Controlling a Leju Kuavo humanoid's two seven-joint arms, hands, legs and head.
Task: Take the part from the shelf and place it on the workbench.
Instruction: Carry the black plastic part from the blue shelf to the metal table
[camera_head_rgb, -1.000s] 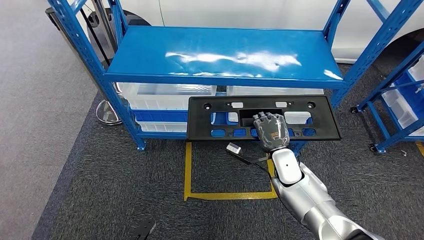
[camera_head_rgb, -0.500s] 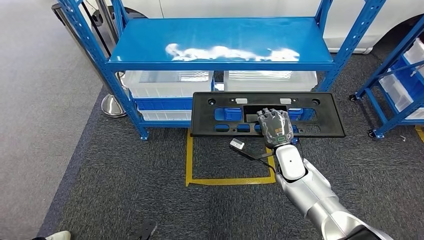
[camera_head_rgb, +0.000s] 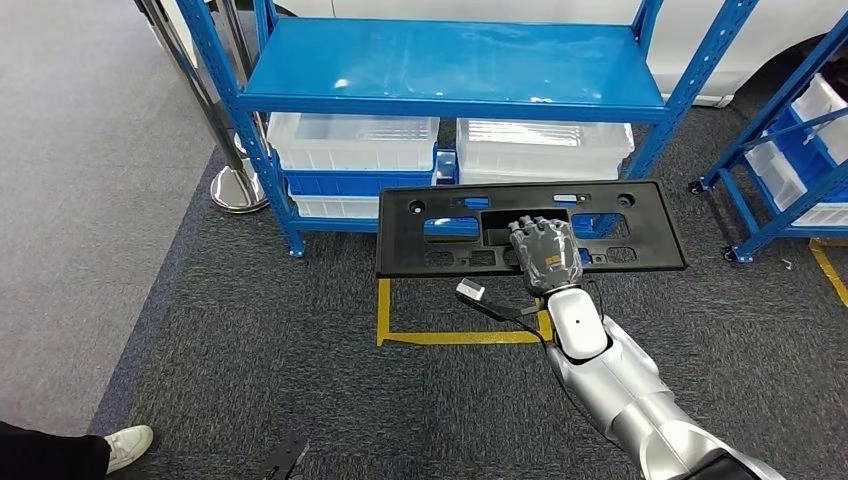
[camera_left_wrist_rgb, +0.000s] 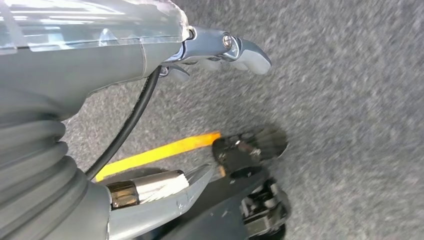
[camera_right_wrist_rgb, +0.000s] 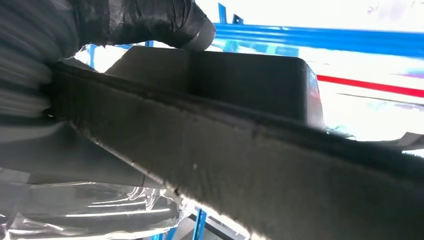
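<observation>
The head view is evenly and brightly lit from overhead, and it is rendered sharply throughout. A soft sheen is seen on the top board of the blue shelf (camera_head_rgb: 450, 60), and only faint, diffuse shadows are cast on the grey carpet (camera_head_rgb: 250, 330). Straight uprights are bent slightly outward toward the picture's edges. In the left wrist view the carpet is smeared by blur, and bright streaks of glare are caught on the clear cover of the left robot hand (camera_left_wrist_rgb: 150, 35). In the right wrist view the background is blown out to white, while the black part (camera_right_wrist_rgb: 240, 165) is shown dark and close, softly focused, its grainy edge just discernible.
</observation>
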